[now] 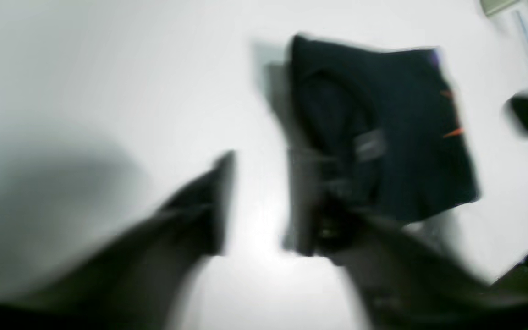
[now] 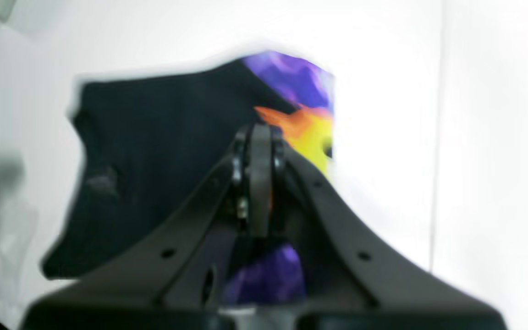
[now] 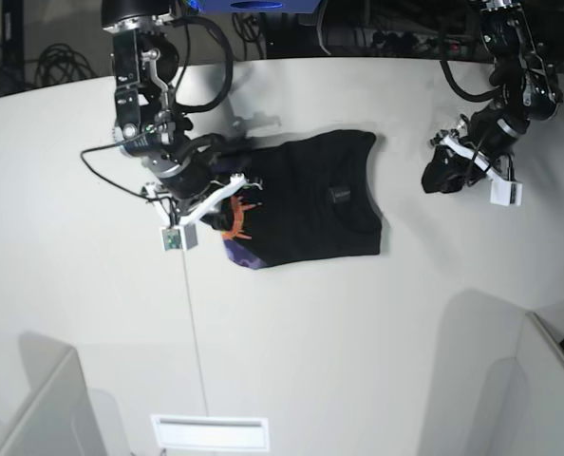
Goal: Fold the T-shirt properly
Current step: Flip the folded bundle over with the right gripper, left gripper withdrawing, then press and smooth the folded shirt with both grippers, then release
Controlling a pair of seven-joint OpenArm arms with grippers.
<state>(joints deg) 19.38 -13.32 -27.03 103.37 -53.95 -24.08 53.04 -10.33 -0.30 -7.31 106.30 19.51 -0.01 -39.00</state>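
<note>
Pinching T-shirt (image 2: pixel 163 151) edge: neither tool.

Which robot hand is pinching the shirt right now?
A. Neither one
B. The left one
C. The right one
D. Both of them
A. The right gripper is shut in the air above the printed edge of the T-shirt, while the left gripper hangs open over the bare table, off to the side of the cloth.
</note>
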